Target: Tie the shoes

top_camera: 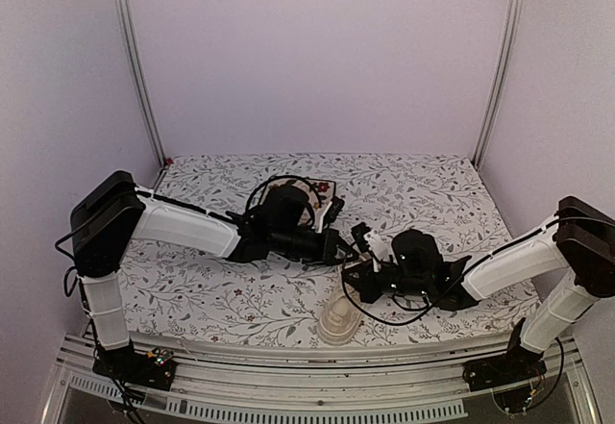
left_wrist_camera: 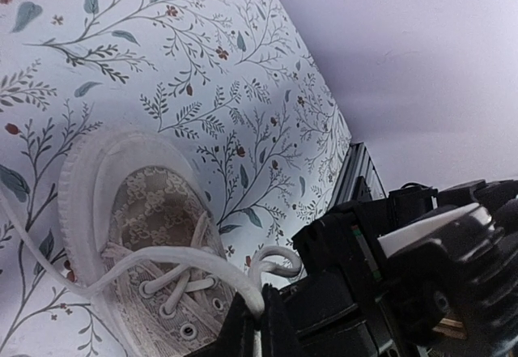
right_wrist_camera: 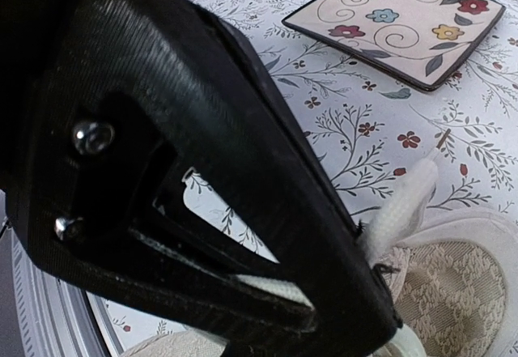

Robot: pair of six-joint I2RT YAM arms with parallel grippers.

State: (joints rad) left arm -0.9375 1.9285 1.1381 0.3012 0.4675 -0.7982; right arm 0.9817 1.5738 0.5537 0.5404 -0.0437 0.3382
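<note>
My left hand [left_wrist_camera: 257, 325] is clenched on one lace [left_wrist_camera: 162, 256], and my right hand [right_wrist_camera: 279, 292] pinches the other lace [right_wrist_camera: 401, 207]. The sneaker [left_wrist_camera: 154, 211] lies just beneath both. I judge this is the strand-lifting step; next they must cross without slack. The bench [left_wrist_camera: 202, 65] is floral-printed, a plate [right_wrist_camera: 396, 21] sits beyond my right hand, and the walls are plain lilac.

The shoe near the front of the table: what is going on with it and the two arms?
The robot is busy with a cream sneaker on the table. The left hand is shut on one lace, held up above the shoe. The right hand pinches another lace end. No tied bow shows yet. A floral plate lies further back, untouched.
</note>
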